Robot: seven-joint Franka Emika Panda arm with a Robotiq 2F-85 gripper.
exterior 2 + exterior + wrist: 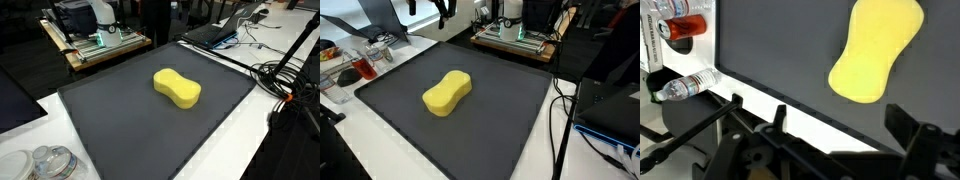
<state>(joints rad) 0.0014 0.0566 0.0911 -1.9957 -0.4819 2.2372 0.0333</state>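
Observation:
A yellow peanut-shaped sponge (447,93) (177,88) lies flat near the middle of a dark grey mat (505,125) (115,125). In the wrist view the sponge (877,50) sits at the upper right, well beyond my gripper (840,125). The gripper is open, its two black fingers spread wide with nothing between them. It hangs high over the mat's edge, where the mat (770,50) meets the white table. In an exterior view, dark fingers of the gripper (442,10) show at the top edge, far from the sponge.
A clear plastic bottle (685,88) and a red drink can (680,28) lie on the white table beside the mat. Clutter (360,65) crowds one corner. Black cables (560,110) (285,80) run along the mat's other side. A wooden board (515,38) (95,45) stands behind.

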